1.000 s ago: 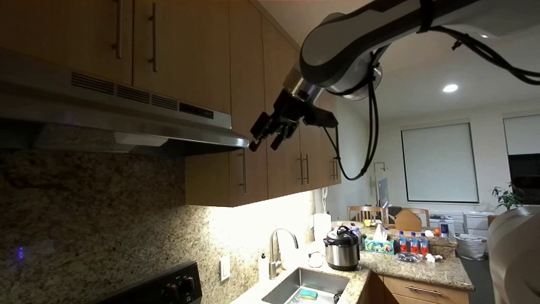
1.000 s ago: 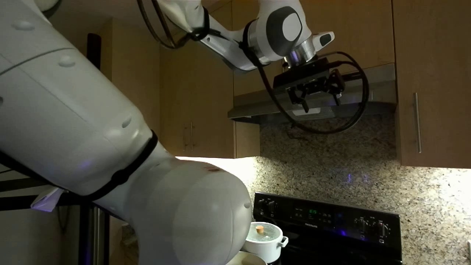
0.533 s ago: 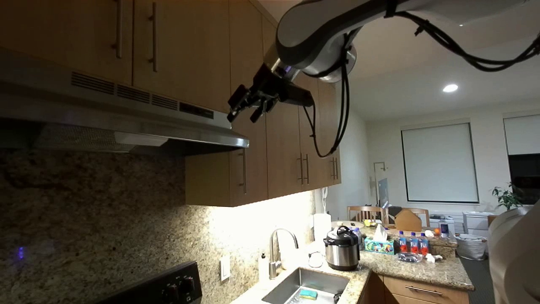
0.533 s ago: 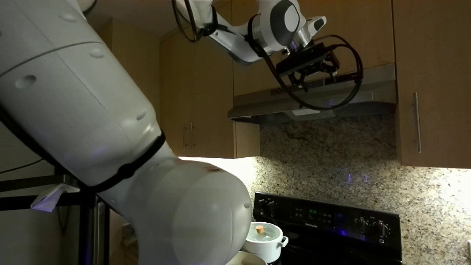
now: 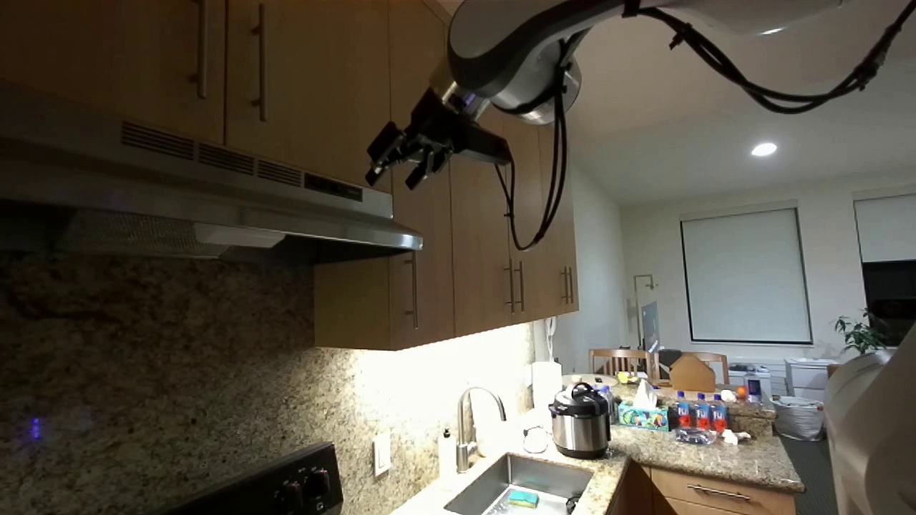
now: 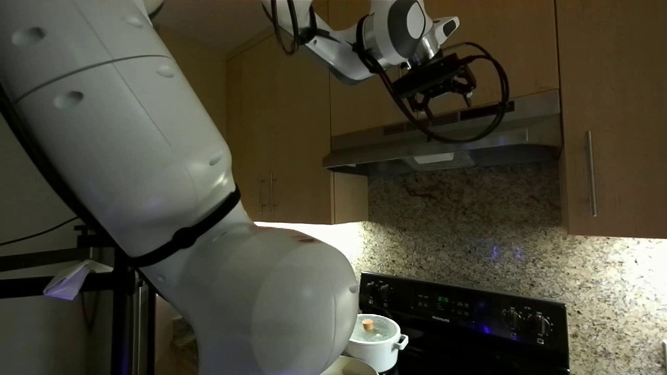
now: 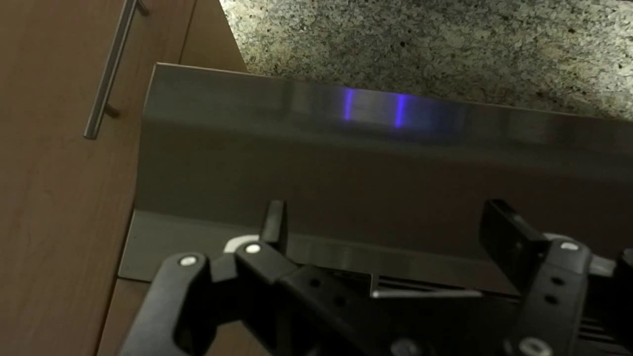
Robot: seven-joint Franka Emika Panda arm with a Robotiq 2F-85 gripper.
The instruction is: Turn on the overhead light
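Note:
A steel range hood [image 5: 286, 218] hangs under the cabinets; it also shows in an exterior view [image 6: 536, 125] and the wrist view [image 7: 306, 183]. Its dark control strip [image 5: 333, 187] sits at the right end of the front vents, and shows in an exterior view [image 6: 482, 112]. In the wrist view the strip is mostly hidden behind the gripper. The pale light cover [image 5: 238, 235] under the hood looks unlit. My gripper [image 5: 392, 179] is open and empty, in front of the hood at about the strip's height or a little above. Its fingers spread wide in the wrist view [image 7: 385, 205].
Wooden cabinets [image 5: 315, 86] with bar handles stand above and beside the hood. A cable loop [image 6: 505, 88] hangs from the wrist. Below are a black stove [image 6: 458, 307], a white pot [image 6: 372, 344] and a sink [image 5: 529, 472]. A ceiling light [image 5: 763, 149] glows behind.
My gripper has risen from about the hood's lower edge to the control strip's height. In an exterior view it has also moved left, toward the hood. It stays open.

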